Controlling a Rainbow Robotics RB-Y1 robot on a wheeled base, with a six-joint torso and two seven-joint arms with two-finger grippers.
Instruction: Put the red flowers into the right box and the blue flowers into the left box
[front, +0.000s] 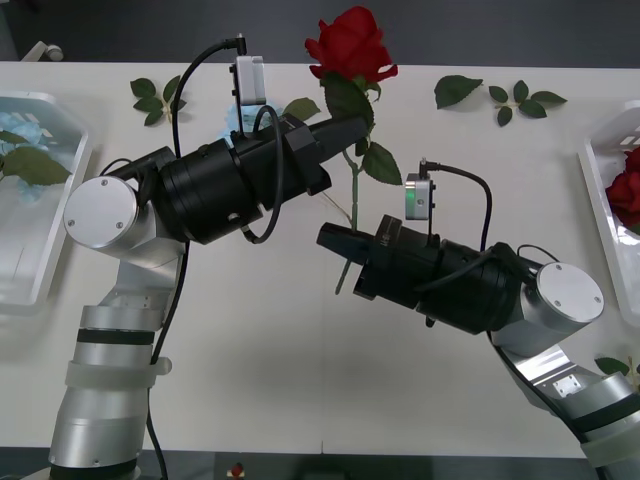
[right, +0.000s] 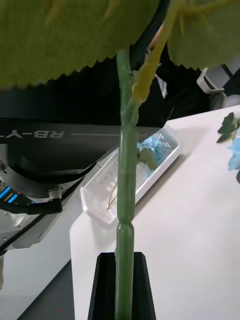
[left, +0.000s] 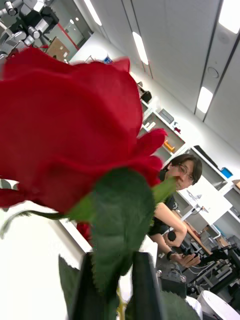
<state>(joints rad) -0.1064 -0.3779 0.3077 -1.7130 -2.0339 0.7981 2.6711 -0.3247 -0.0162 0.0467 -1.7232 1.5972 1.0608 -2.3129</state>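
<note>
My right gripper (front: 336, 241) is clamped on the lower stem of the red rose (front: 350, 45) while the left gripper (front: 356, 126) is opening around it just above — if both stay around it as I swing toward the right box (front: 606, 170), the stem could bend or slip.

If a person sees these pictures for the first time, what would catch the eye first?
Probably the red rose, held upright above the middle of the table by the right arm: the left gripper is opening around the stem under the bloom, the right gripper is shut lower down. Next, the white boxes: blue flowers in the left box.
</note>
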